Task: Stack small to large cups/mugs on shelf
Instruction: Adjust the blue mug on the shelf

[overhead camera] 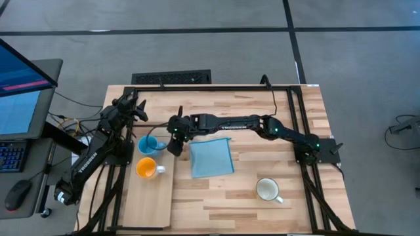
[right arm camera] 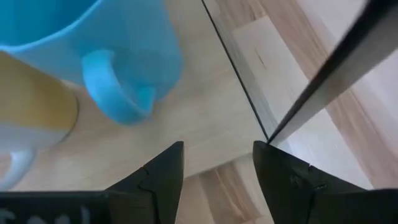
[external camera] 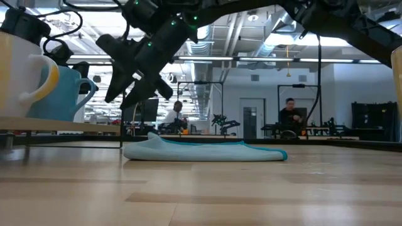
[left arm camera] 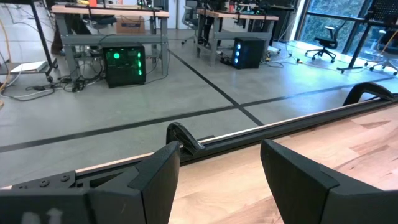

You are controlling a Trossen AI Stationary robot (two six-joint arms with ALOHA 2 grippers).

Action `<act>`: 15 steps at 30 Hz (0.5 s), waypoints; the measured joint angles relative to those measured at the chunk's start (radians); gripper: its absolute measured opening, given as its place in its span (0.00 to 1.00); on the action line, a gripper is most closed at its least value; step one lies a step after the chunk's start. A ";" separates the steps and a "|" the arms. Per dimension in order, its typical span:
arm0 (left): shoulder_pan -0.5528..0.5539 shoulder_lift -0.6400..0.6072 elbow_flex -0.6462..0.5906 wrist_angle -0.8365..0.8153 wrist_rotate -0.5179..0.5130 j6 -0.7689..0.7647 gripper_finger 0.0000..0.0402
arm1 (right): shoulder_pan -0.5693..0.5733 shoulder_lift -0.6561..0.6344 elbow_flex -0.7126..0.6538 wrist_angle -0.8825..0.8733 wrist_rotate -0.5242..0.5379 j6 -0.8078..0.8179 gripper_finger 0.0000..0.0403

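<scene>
From above, the shelf (overhead camera: 149,196) lies as a pale board on the left part of the table (overhead camera: 275,216), its long side running from the far edge toward the near edge, with thin black wire at its far end. Two mugs stand upright on it, mouths up: the light blue mug (overhead camera: 148,145) farther back, its handle pointing right toward the blue cloth (overhead camera: 211,158), and the orange mug (overhead camera: 146,168) just in front of it, its white handle also pointing right. The two sit close together; whether they touch I cannot tell. Nothing shows inside either one. The white mug (overhead camera: 268,189) stands well apart on the bare table, near the right front, handle aimed toward the near right, and its inside looks bare too. The right arm stretches across the table from the right side, and the right tool (overhead camera: 176,145) hangs just beside the blue mug's handle, between that mug and the cloth. In its own wrist view the right tool (right arm camera: 217,165) has its fingers spread with only wood between them, the blue mug's handle (right arm camera: 118,90) a little beyond. The left tool (overhead camera: 136,108) waits up at the far left corner, off the shelf, its fingers (left arm camera: 158,177) spread apart and gripping nothing.
</scene>
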 joint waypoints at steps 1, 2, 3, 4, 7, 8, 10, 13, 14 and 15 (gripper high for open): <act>0.000 0.000 0.000 0.000 0.000 0.000 0.54 | 0.000 -0.002 0.000 0.002 0.000 0.008 0.54; 0.000 0.000 0.000 0.000 0.000 0.000 0.54 | 0.000 -0.005 0.000 0.009 -0.001 0.015 0.54; 0.000 0.000 0.000 0.000 0.000 0.000 0.54 | 0.001 -0.006 0.000 0.016 -0.001 0.017 0.54; 0.000 0.000 0.000 0.000 0.000 0.000 0.54 | 0.005 -0.006 0.000 0.024 0.000 0.017 0.54; 0.000 0.000 0.000 0.000 0.000 0.000 0.54 | 0.014 -0.007 0.000 0.047 0.002 0.009 0.54; 0.000 0.000 0.000 0.000 0.000 0.000 0.54 | 0.018 -0.007 0.000 0.046 0.002 0.008 0.54; 0.000 0.000 0.000 0.000 0.000 0.000 0.54 | 0.025 -0.008 0.000 0.022 0.002 0.008 0.54; 0.000 0.000 0.000 0.000 0.000 0.000 0.54 | 0.039 -0.008 0.000 -0.025 0.001 0.007 0.54; 0.000 0.000 0.000 0.000 0.000 0.000 0.54 | 0.044 -0.008 0.000 -0.042 0.000 0.006 0.54; 0.000 0.000 0.000 0.000 0.000 0.000 0.54 | 0.048 -0.008 0.000 -0.057 0.000 0.006 0.54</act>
